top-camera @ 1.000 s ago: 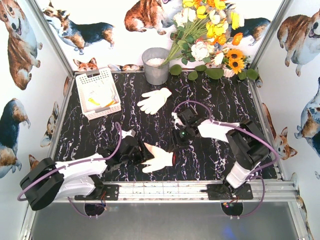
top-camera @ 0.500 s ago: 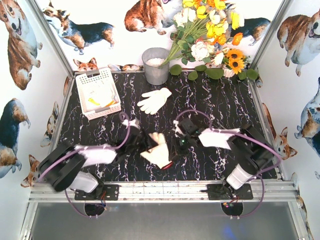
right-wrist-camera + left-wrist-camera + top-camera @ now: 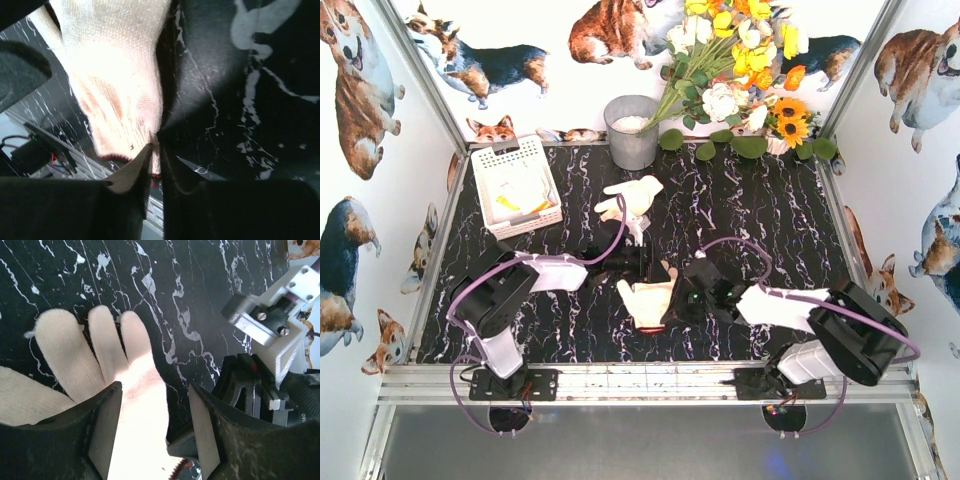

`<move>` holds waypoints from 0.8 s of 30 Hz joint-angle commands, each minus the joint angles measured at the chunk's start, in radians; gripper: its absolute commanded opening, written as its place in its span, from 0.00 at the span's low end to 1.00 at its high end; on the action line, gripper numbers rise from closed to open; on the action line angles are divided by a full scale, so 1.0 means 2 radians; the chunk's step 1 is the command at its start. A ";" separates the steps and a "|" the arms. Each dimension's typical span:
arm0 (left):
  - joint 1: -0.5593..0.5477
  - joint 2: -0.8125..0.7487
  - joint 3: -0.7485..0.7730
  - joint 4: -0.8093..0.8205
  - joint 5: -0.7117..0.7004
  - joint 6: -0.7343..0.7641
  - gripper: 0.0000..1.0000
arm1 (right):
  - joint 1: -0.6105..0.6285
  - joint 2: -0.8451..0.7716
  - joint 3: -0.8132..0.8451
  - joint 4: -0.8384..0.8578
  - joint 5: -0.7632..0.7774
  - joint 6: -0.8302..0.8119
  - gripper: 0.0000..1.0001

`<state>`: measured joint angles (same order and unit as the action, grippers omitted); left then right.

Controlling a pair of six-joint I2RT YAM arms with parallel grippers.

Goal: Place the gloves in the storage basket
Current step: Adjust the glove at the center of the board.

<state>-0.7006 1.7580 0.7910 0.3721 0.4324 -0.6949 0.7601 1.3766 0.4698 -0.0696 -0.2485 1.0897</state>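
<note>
Two grippers meet at one white glove [image 3: 645, 298] on the black marble table [image 3: 770, 210].

**Top view.** The white glove lies just toward 6 o'clock from the table's centre, with its fingers toward 12 o'clock and its red-edged cuff toward 6 o'clock. The left gripper [image 3: 628, 272] stands at the glove's 10 o'clock and the right gripper [image 3: 674, 300] at its 3 o'clock. The storage basket [image 3: 508, 152] sits well apart at 10 o'clock, in the far left corner, and holds stowed gloves [image 3: 518, 192], white and yellow. A second white glove [image 3: 632, 195] lies flat at 12 o'clock from the first. The metal bucket [image 3: 632, 135] stands beyond it, and the flowers [image 3: 740, 60] are at the bucket's 2 o'clock.

**Left wrist view.** The glove's [image 3: 100, 355] fingers point to 12 o'clock. The left gripper [image 3: 155, 389] is released: its jaws stand apart on either side of the palm, with the knit lying between them. Whether either pad touches the knit cannot be told.

**Right wrist view.** The glove [image 3: 120, 75] fills the 11 o'clock part of the frame, and its red cuff edge lies toward 7 o'clock. The right gripper [image 3: 154, 147] is clenched on the glove's side edge near the cuff, and its jaws meet with the knit pinched between them.
</note>
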 commanded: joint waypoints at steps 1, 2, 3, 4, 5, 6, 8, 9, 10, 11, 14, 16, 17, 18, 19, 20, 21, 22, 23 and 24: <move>0.003 -0.046 -0.001 -0.023 -0.008 0.037 0.53 | 0.005 -0.044 -0.015 -0.003 0.079 0.027 0.22; 0.003 -0.059 0.001 -0.034 -0.024 0.041 0.55 | 0.005 -0.057 -0.015 -0.012 0.084 0.023 0.28; 0.004 -0.079 0.004 -0.046 -0.041 0.044 0.57 | 0.005 -0.073 -0.013 -0.022 0.090 0.018 0.32; 0.007 -0.093 0.011 -0.064 -0.065 0.047 0.59 | 0.005 -0.089 -0.010 -0.035 0.096 0.010 0.37; 0.010 -0.106 0.019 -0.086 -0.093 0.048 0.62 | 0.005 -0.107 -0.006 -0.045 0.102 0.001 0.41; 0.014 -0.117 0.031 -0.112 -0.125 0.049 0.64 | 0.004 -0.123 -0.001 -0.061 0.111 -0.009 0.50; 0.027 -0.127 0.058 -0.163 -0.185 0.049 0.68 | 0.001 -0.160 0.006 -0.078 0.137 -0.034 0.61; 0.038 -0.126 0.070 -0.180 -0.207 0.046 0.70 | -0.009 -0.172 0.011 -0.089 0.139 -0.053 0.63; 0.048 -0.124 0.078 -0.187 -0.215 0.043 0.71 | -0.022 -0.182 0.016 -0.102 0.140 -0.070 0.63; 0.062 -0.116 0.085 -0.188 -0.216 0.039 0.71 | -0.037 -0.189 0.022 -0.112 0.138 -0.088 0.63; 0.098 -0.085 0.108 -0.188 -0.212 0.044 0.70 | -0.089 -0.198 0.038 -0.141 0.124 -0.142 0.63; 0.107 -0.052 0.145 -0.216 -0.228 0.071 0.68 | -0.114 -0.197 0.050 -0.151 0.116 -0.165 0.63; 0.109 -0.031 0.166 -0.234 -0.239 0.084 0.66 | -0.122 -0.196 0.053 -0.153 0.114 -0.173 0.63; 0.110 -0.013 0.185 -0.247 -0.244 0.098 0.64 | -0.127 -0.194 0.056 -0.154 0.113 -0.178 0.63; 0.110 0.008 0.207 -0.257 -0.245 0.113 0.62 | -0.130 -0.191 0.057 -0.154 0.113 -0.182 0.63; 0.110 0.028 0.227 -0.268 -0.245 0.126 0.61 | -0.133 -0.190 0.058 -0.153 0.113 -0.183 0.63; 0.110 0.046 0.247 -0.277 -0.243 0.135 0.59 | -0.135 -0.186 0.058 -0.152 0.112 -0.183 0.63; 0.110 0.064 0.267 -0.284 -0.239 0.142 0.58 | -0.136 -0.183 0.057 -0.152 0.110 -0.184 0.63; 0.109 0.080 0.282 -0.286 -0.234 0.149 0.58 | -0.138 -0.181 0.057 -0.151 0.110 -0.184 0.63; 0.109 0.096 0.298 -0.288 -0.230 0.154 0.57 | -0.139 -0.179 0.056 -0.152 0.108 -0.182 0.63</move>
<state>-0.4767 1.8633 1.2739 -0.1234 -0.0242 -0.4900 0.4934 1.0065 0.5404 -0.3721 -0.0280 0.7712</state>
